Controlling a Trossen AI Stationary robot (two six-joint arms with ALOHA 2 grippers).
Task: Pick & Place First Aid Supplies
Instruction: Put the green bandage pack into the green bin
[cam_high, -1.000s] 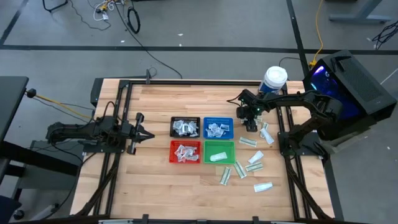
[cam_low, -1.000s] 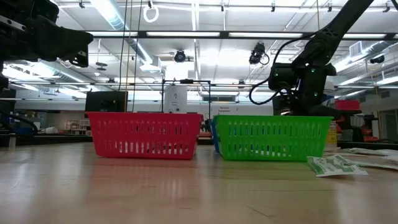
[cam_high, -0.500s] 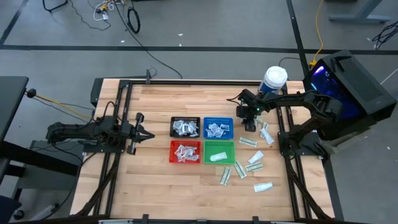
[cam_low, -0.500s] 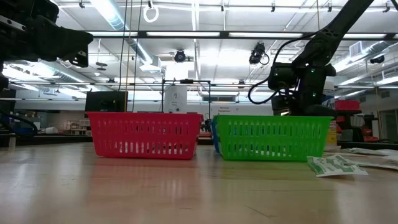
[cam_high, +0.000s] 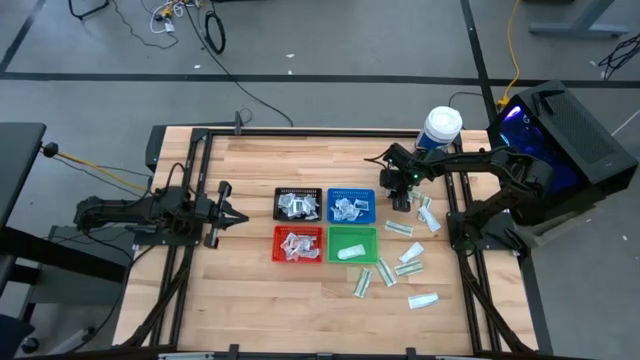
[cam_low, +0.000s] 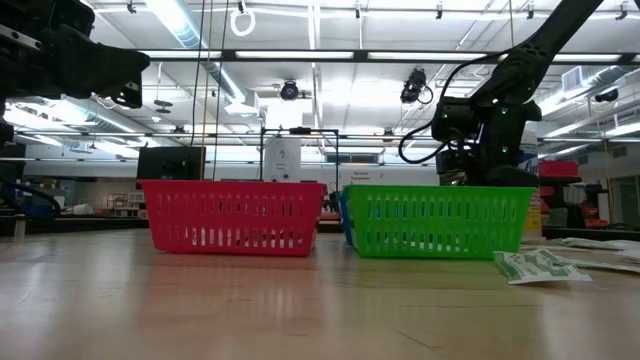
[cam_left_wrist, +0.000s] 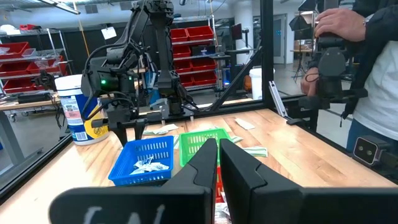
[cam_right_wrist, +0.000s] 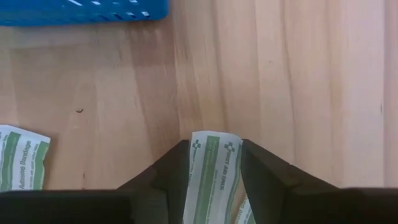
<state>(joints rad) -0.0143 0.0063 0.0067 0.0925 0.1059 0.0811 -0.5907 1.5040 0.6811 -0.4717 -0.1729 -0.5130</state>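
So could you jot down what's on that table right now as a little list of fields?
Trays: black mesh tray, blue mesh tray, red mesh tray, green mesh tray, in a two-by-two block
Loose items: narrow white-and-green packets on the wooden table
Jar: white jar with blue-and-yellow label
Right pincer: part open around a white-and-green packet
Left pincer: shut, waiting apart

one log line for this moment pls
right gripper: part open around green-white packet, beside blue tray | left gripper: shut, idle at table's left | loose packets remain
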